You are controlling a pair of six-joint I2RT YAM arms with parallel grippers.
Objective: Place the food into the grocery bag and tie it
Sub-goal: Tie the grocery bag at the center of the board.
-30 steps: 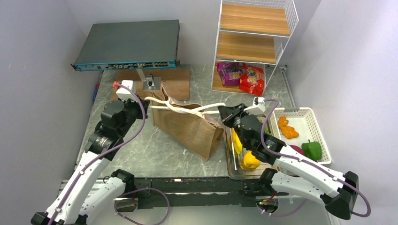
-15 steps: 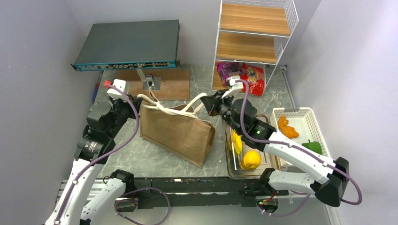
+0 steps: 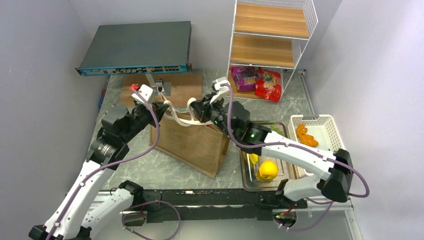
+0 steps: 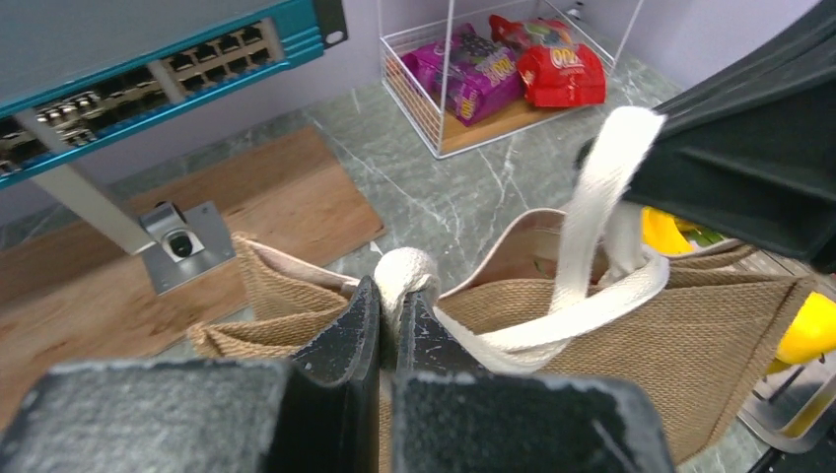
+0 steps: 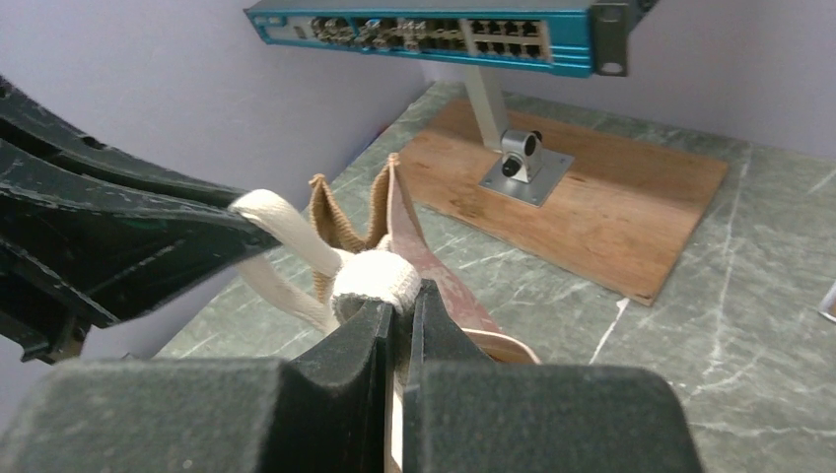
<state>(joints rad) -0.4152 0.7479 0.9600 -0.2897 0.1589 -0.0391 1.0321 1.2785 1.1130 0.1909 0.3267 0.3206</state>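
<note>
The brown grocery bag (image 3: 192, 145) stands mid-table, its two cream handles (image 3: 176, 116) crossing above its mouth. At the bag's left top corner my left gripper (image 3: 162, 108) is shut on one handle (image 4: 409, 272); the strap runs right from the left gripper (image 4: 389, 296) toward the other arm. Close beside it, my right gripper (image 3: 196, 111) is shut on the other handle (image 5: 376, 277), whose folded end bulges above the right gripper (image 5: 399, 301). Food in view: a red snack packet (image 3: 269, 85), a purple one (image 3: 244, 77), a yellow fruit (image 3: 268, 169) and an orange item (image 3: 306, 136).
The packets lie on the bottom shelf of a white wire rack (image 3: 270, 45) at the back. A metal tray (image 3: 247, 172) and a white basket (image 3: 327, 125) sit right of the bag. A network switch (image 3: 137, 47) on a stand rises from a wooden board (image 3: 182, 85) behind.
My right gripper has swung left over the bag with its handle, and the left gripper has moved right; the handles now cross. The bag shifted slightly left and stands straighter.
</note>
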